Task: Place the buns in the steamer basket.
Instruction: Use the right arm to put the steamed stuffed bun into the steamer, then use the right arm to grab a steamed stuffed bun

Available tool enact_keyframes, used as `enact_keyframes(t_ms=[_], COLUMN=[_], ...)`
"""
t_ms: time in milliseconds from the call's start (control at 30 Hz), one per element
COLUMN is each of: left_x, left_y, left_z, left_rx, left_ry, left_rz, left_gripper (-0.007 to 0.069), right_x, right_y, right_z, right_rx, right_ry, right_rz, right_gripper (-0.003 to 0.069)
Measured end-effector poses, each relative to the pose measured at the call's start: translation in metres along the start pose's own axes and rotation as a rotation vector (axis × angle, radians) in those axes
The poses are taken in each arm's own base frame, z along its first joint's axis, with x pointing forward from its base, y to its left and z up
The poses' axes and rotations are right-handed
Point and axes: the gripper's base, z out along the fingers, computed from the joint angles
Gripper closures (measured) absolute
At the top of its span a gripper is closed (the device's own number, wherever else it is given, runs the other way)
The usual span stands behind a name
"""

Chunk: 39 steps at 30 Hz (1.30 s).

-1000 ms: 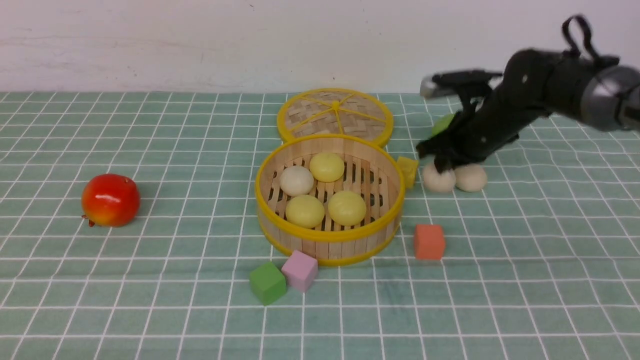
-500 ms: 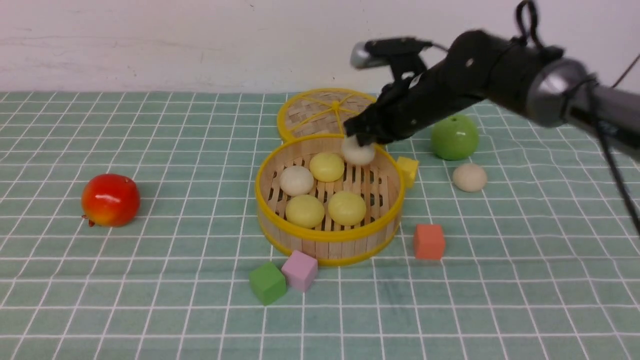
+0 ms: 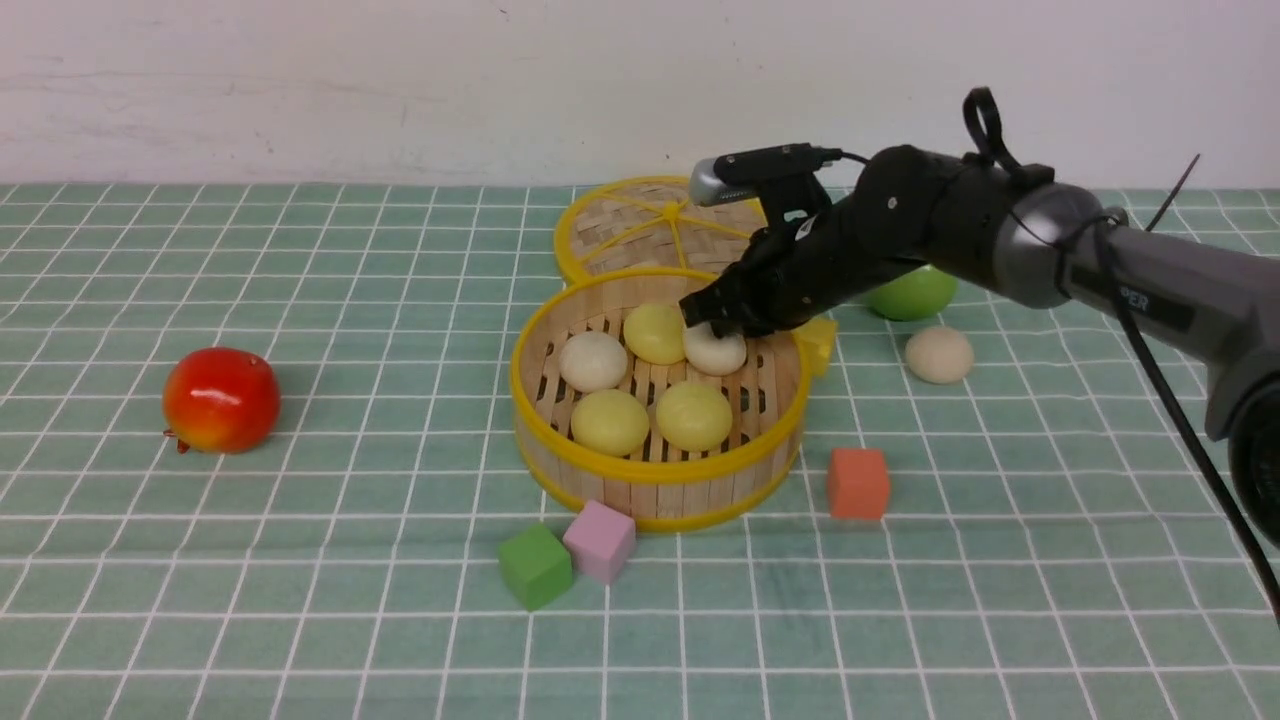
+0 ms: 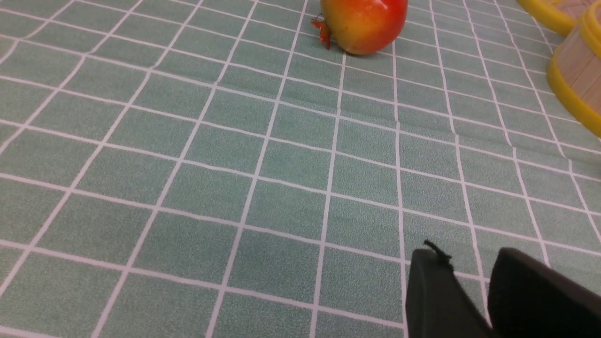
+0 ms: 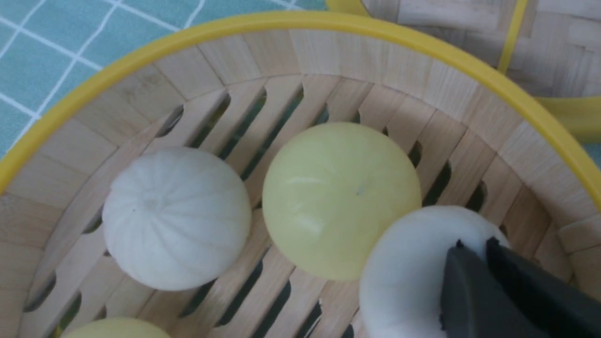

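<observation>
From the front, the right pincer point(image 3: 712, 322) clamps a white bun point(image 3: 716, 352) inside the steamer basket point(image 3: 655, 470) among four others; a sixth bun point(image 3: 938, 354) lies on the surface point(image 3: 300, 560) outside. Left wrist: the left pincer point(image 4: 465, 258) stands slightly apart, empty. Right wrist: the clamped bun touches a yellow bun point(image 5: 340, 197).

Pale yellow and beige-white buns point(image 3: 610, 421) fill the yellow-rimmed steamer basket point(image 3: 652, 472) on a green white-gridded cloth point(image 3: 300, 560).

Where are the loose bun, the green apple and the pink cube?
Loose bun point(image 3: 938, 354), front view, middle of its dome.
Green apple point(image 3: 920, 295), front view, its visible lower part.
Pink cube point(image 3: 600, 540), front view, its centre.
</observation>
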Motion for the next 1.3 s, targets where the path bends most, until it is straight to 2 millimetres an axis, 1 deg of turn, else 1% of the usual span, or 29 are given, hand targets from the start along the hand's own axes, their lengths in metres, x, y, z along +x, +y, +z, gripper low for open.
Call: enact_keyframes(t_ms=[133,367,433,633,767,800,867,900,967,1000,1033,1067,1167,1233,1267,1300], left_x=[0.0,0.0,0.0,0.0,0.0,0.0,0.0,0.0,0.0,0.0,0.0,0.0,0.0,0.0,0.0,0.0], left_y=[0.0,0.0,0.0,0.0,0.0,0.0,0.0,0.0,0.0,0.0,0.0,0.0,0.0,0.0,0.0,0.0], left_z=[0.0,0.0,0.0,0.0,0.0,0.0,0.0,0.0,0.0,0.0,0.0,0.0,0.0,0.0,0.0,0.0], left_rx=[0.0,0.0,0.0,0.0,0.0,0.0,0.0,0.0,0.0,0.0,0.0,0.0,0.0,0.0,0.0,0.0], left_ry=[0.0,0.0,0.0,0.0,0.0,0.0,0.0,0.0,0.0,0.0,0.0,0.0,0.0,0.0,0.0,0.0], left_rz=[0.0,0.0,0.0,0.0,0.0,0.0,0.0,0.0,0.0,0.0,0.0,0.0,0.0,0.0,0.0,0.0], left_gripper=[0.044,0.0431,0.0428,0.0424,0.0422,0.0422,0.0422,0.0422,0.0421,0.0421,0.0419,0.0418,0.0414,0.0412,0.0412,0.0412], right_x=[-0.003,-0.019,-0.019,-0.015,-0.003,-0.002,0.001,0.001,0.0,0.0,-0.002,-0.003,-0.012,-0.02,-0.024,-0.03], right_y=[0.001,0.006,0.006,0.004,0.0,-0.001,-0.002,-0.002,-0.002,-0.002,-0.001,-0.001,-0.002,-0.005,-0.006,-0.013], right_z=[-0.005,-0.03,-0.031,-0.025,-0.008,-0.007,-0.003,-0.003,-0.004,-0.004,-0.007,-0.008,-0.022,-0.038,-0.044,-0.059], right_rx=[-0.001,0.018,0.02,0.021,0.024,0.025,0.026,0.027,0.028,0.028,0.028,0.028,0.031,0.041,0.045,0.071], right_ry=[-0.006,-0.045,-0.047,-0.022,0.019,0.022,0.03,0.029,0.023,0.023,0.017,0.014,-0.009,-0.034,-0.044,-0.054], right_rz=[-0.004,-0.058,-0.062,-0.065,-0.061,-0.06,-0.059,-0.056,-0.025,-0.021,0.017,0.028,0.062,0.058,0.052,0.029], right_gripper=[0.0629,0.0618,0.0617,0.0615,0.0594,0.0589,0.0539,0.0528,0.0443,0.0435,0.0358,0.0332,0.0216,0.0163,0.016,0.0137])
